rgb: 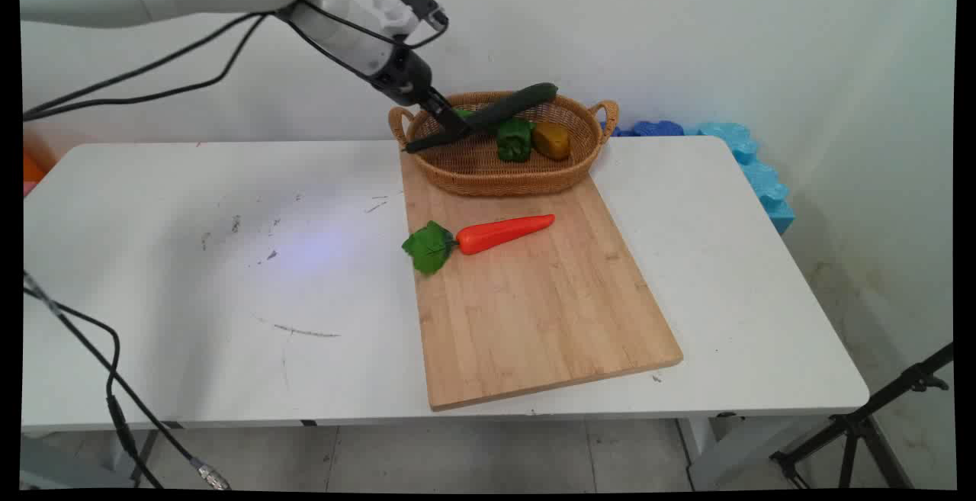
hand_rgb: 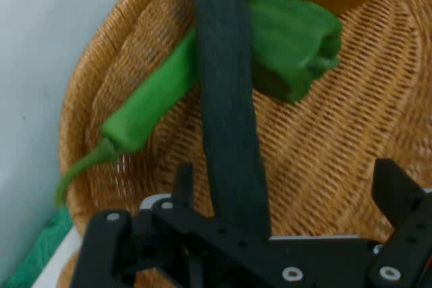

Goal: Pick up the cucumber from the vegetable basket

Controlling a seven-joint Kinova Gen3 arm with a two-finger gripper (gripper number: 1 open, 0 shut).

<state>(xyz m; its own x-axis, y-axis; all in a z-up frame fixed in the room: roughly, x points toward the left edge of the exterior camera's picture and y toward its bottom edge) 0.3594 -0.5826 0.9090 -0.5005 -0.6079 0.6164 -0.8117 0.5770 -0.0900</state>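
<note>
One white table [rgb: 191, 272] carries everything. On it lies one wooden cutting board [rgb: 534, 310], reaching from the middle of the table toward 5 o'clock. One woven basket [rgb: 465, 177] with two handles stands on the far end of the board, at 12 o'clock from the board's middle.

In the basket there are four vegetables. One long dark cucumber [rgb: 511, 107] lies tilted, with its high end resting over the back rim at 1 o'clock and its low end over the rim at 9 o'clock. One green bell pepper [rgb: 515, 139] sits near the middle of the basket, and one yellow pepper [rgb: 552, 140] is just beside it at 3 o'clock. One long green chili [hand_rgb: 152, 102], seen well in the hand view, lies under the cucumber along the basket wall.

Outside the basket, one orange carrot [rgb: 503, 232] with a green leafy top lies on the board, at 6 o'clock from the basket, with its leaves over the board's left edge.

The gripper [rgb: 450, 126] reaches into the basket at its 9 o'clock side. In the hand view the cucumber passes between its two fingers [hand_rgb: 395, 190], which stand apart; one finger has a clear gap to the cucumber, and I cannot tell whether the other touches it.

Some blue foam blocks [rgb: 751, 169] lie behind the table at 2 o'clock.
</note>
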